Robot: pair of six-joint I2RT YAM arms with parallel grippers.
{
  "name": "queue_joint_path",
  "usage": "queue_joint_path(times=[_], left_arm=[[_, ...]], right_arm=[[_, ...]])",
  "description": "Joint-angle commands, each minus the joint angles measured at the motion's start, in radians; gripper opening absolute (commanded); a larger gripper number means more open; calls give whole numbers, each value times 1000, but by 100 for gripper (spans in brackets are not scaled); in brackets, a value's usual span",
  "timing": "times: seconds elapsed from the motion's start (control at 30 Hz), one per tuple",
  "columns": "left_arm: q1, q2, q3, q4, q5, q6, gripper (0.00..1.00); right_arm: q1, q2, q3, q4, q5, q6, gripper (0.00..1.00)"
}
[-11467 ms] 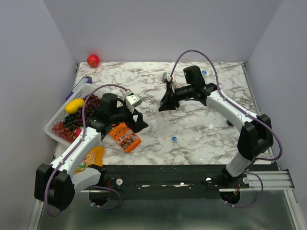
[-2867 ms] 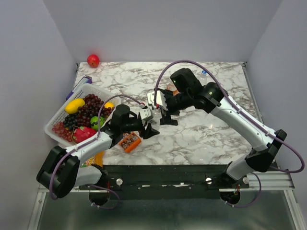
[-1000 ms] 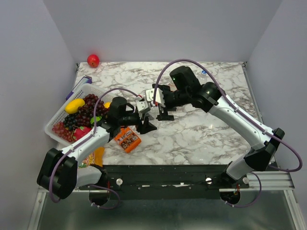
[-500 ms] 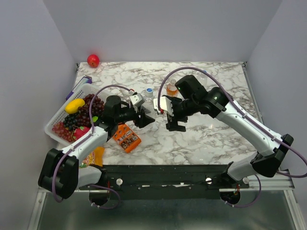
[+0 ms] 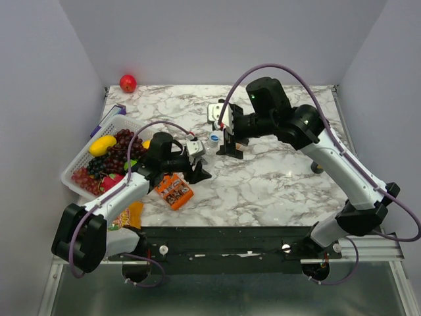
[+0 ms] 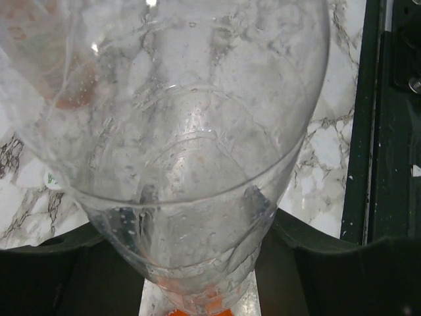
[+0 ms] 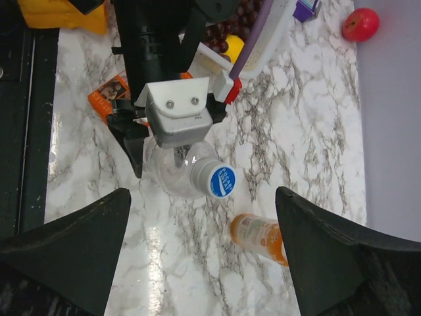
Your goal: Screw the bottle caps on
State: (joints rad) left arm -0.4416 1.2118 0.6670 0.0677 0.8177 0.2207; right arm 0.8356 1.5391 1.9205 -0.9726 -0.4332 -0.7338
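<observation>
The left jaws were clamped on the body of a clear bottle (image 6: 197, 164), one jaw on each side low on its wall, as the left wrist view showed. The right jaws stood wide apart and held nothing. They framed the bottle's top from above without touching it.

A blue cap (image 7: 220, 181) sat on the neck of that bottle. We could not tell whether it was screwed tight or merely resting there. The bottle was held off the table (image 5: 276, 178) and tilted, its long axis running up from the left jaws toward the right wrist, so the right wrist camera saw the cap nearly face on. We judged that the next move turned on this line: the right jaws lay almost along the bottle's axis, just beyond the cap, and were much the nearer pair to close on it and turn.

The left arm (image 5: 115, 194) reached low and forward from its base. The right arm (image 5: 342, 161) arched high and bent back toward the middle of the table, with its wrist pointing down at the cap.

An orange bottle (image 7: 260, 237) sat on the table just beside the clear one. We could not tell whether it was capped. We saw a third bottle farther back, mostly hidden by the right arm.
</observation>
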Motion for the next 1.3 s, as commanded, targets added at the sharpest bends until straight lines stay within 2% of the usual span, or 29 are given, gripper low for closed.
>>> queue_joint_path(times=[0.0,0.2,0.5,0.8,0.9,0.93,1.03,1.07,1.13,1.17,1.27], left_arm=[[-19,-9,62,-120,49,134,0],[-20,-18,83,-123,67,131,0],[-9,-12,75,0,67,-7,0],[15,-15,37,99,14,-106,0],[17,-17,23,118,-2,-113,0],[17,-17,22,106,-2,-91,0],[15,-12,32,8,31,-9,0],[14,-11,37,-29,34,67,0],[11,-11,52,-154,41,156,0],[6,-12,59,-196,41,260,0],[-3,-31,71,-319,29,399,0]], right_arm=[[-1,41,5,8,-97,-85,98],[-1,53,-43,-18,-107,-138,98],[-1,38,-106,-69,-78,-150,98],[-3,33,-133,-159,39,-67,96],[-35,27,-158,-173,45,16,97],[-53,29,-149,-176,4,75,97],[-104,18,-132,-170,-57,112,98],[-116,12,-106,-163,-68,108,98],[-121,-10,-83,-143,-114,53,98],[-121,-26,-84,-132,-128,22,98],[-119,-83,-144,-57,-156,-76,96]])
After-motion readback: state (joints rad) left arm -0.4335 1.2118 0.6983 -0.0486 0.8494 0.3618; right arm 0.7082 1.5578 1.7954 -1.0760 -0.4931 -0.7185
